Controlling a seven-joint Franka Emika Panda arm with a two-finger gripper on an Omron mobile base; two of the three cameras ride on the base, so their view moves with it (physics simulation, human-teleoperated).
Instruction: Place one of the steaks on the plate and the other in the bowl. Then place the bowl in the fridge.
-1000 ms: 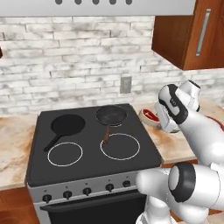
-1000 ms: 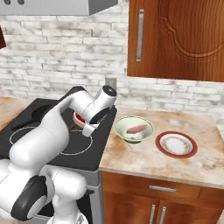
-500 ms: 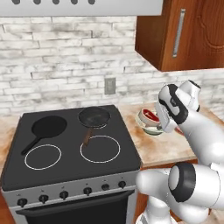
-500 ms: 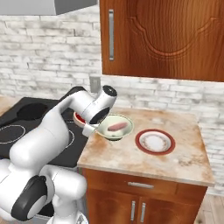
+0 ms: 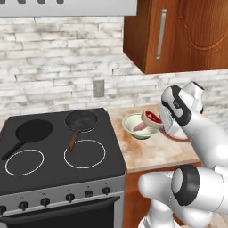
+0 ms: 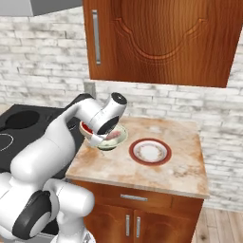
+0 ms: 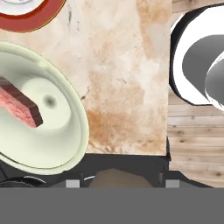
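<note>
My gripper [image 5: 156,122] [image 6: 94,135] is shut on the deeper red steak [image 5: 152,119] [image 6: 87,128], a whitish-edged slab. It holds the slab just above the near rim of the pale bowl [image 5: 129,122] [image 6: 122,135] [image 7: 65,131]. The other steak [image 5: 140,127] [image 6: 113,136] [image 7: 17,105], pale pink, lies inside that bowl. To the bowl's right on the counter sits the red-rimmed plate [image 6: 163,154] [image 7: 39,22] with nothing on it; my arm covers most of it in the left base view. The fridge is out of view.
A black stove [image 5: 58,164] stands left of the marbled counter [image 6: 156,178], with two dark pans [image 5: 81,119] [image 5: 33,130] on its back burners. A wooden wall cabinet [image 5: 187,31] hangs above the counter. Wooden floor [image 7: 197,144] lies beyond the counter's front edge.
The whole picture has slid left: the base has driven to the right. The bowl and plate now sit nearer my arm. The gripper keeps its hold on the red steak.
</note>
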